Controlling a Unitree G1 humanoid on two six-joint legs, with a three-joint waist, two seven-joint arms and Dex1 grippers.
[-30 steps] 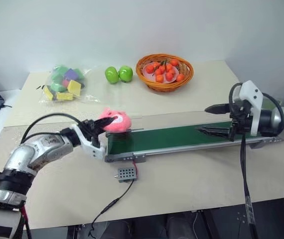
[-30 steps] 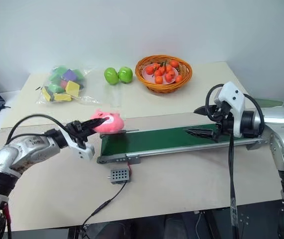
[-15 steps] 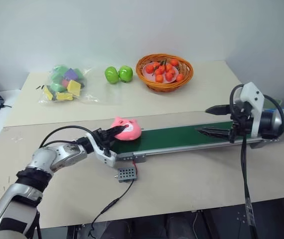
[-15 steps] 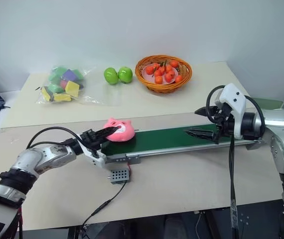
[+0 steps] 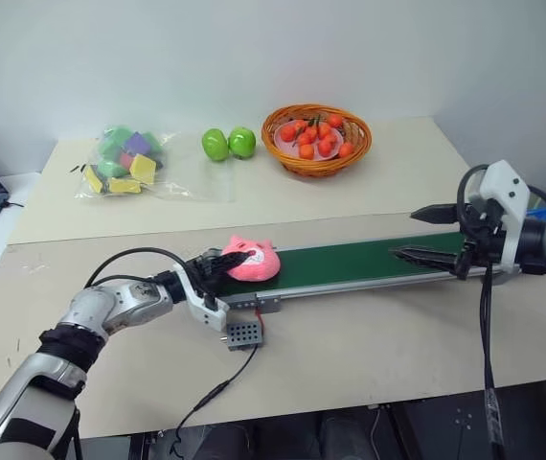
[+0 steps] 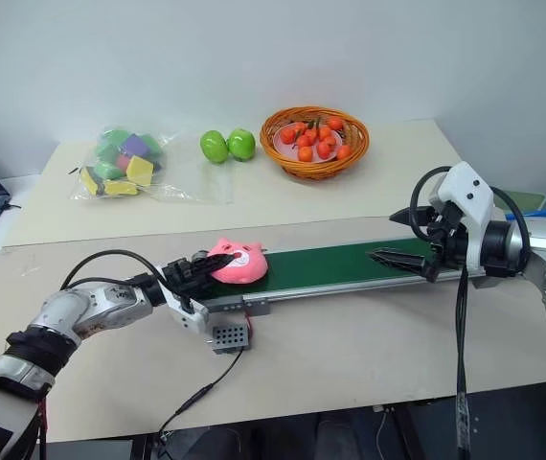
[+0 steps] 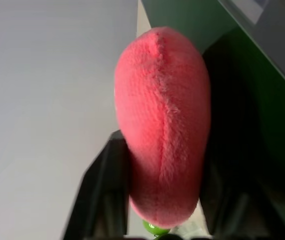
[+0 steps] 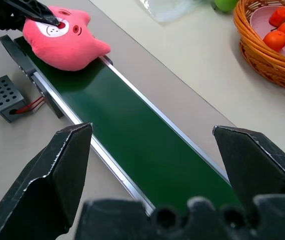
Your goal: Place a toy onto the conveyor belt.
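Left claw (image 5: 223, 266) at centre-left looks clamped on toy (image 5: 251, 261), resting on belt's (image 5: 350, 264) end; next: spread fingers, back off.

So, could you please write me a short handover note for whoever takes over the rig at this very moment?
Left gripper: at the toy, one finger lying over the toy's face; whether it grips or has let go cannot be told.
Right gripper: open, holding nothing, above the other end of the conveyor belt.
Toy: resting on the belt's end nearest the left arm.
Bystanders: green apples, bag of foam blocks and fruit basket at the far side of the table.
Done: toy brought onto the belt.
Left: confirm release and draw the left gripper clear.
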